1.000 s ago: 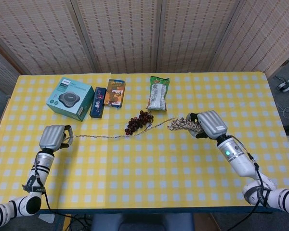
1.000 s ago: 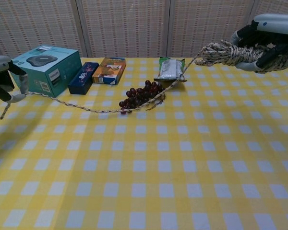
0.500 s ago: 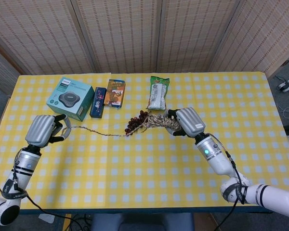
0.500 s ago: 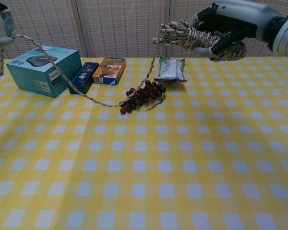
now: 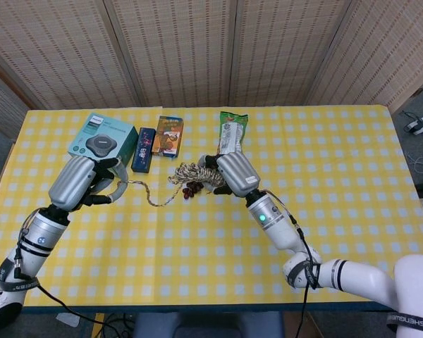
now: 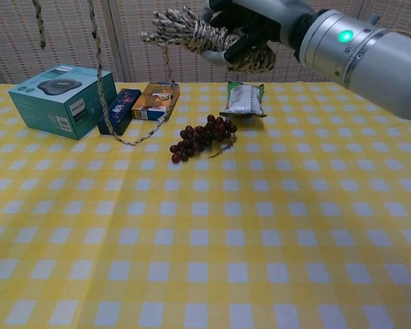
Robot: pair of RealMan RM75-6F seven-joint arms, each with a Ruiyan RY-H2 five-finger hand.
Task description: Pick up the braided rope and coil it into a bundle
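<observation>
The braided rope is partly wound into a coil [image 5: 192,172] [image 6: 192,31], gripped by my right hand [image 5: 233,173] [image 6: 250,27] and held high above the table, over a bunch of dark grapes [image 5: 194,189] [image 6: 202,137]. From the coil the free rope [image 5: 155,203] [image 6: 133,140] hangs down in a loop that stays clear of the cloth. It then climbs to my left hand [image 5: 81,183], which holds the other end in the air. In the chest view the left hand is out of frame. Only two rope strands show at the top left.
A teal box [image 5: 102,144] [image 6: 58,99], a dark blue box [image 5: 144,149] [image 6: 118,110], an orange pack [image 5: 169,135] [image 6: 155,100] and a green snack packet [image 5: 230,134] [image 6: 243,99] stand along the back of the yellow checked table [image 5: 338,183].
Both hands rose and came toward each other. The right hand carried the coil left to above the grapes. The rope, stretched out before, now hangs slack in a loop.
</observation>
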